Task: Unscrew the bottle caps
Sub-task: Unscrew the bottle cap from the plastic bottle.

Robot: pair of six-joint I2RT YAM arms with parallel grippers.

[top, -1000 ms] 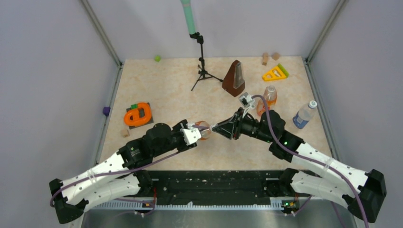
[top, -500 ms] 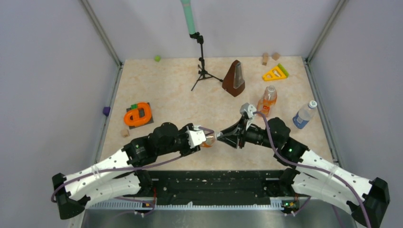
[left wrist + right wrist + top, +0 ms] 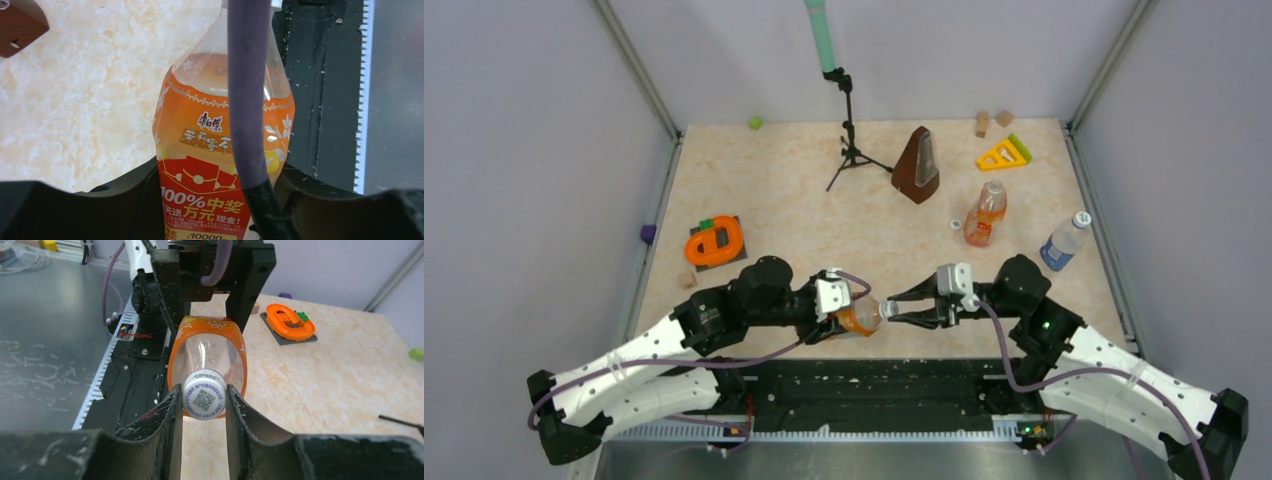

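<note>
My left gripper is shut on the squat orange bottle and holds it level, neck pointing right. In the left wrist view the bottle sits between the jaws, partly behind a purple cable. My right gripper is shut on its white cap, one finger pressed on each side. The slim orange bottle stands further back, with a loose white cap on the table beside it. The clear blue-label bottle stands at the right with its cap on.
A brown metronome and a black tripod stand at the back. A yellow triangle toy and wooden blocks are at the back right. An orange toy lies at the left. The black base rail is just below the held bottle.
Both grippers moved toward the near edge with the squat bottle. The right gripper swung level and closed on the cap.
</note>
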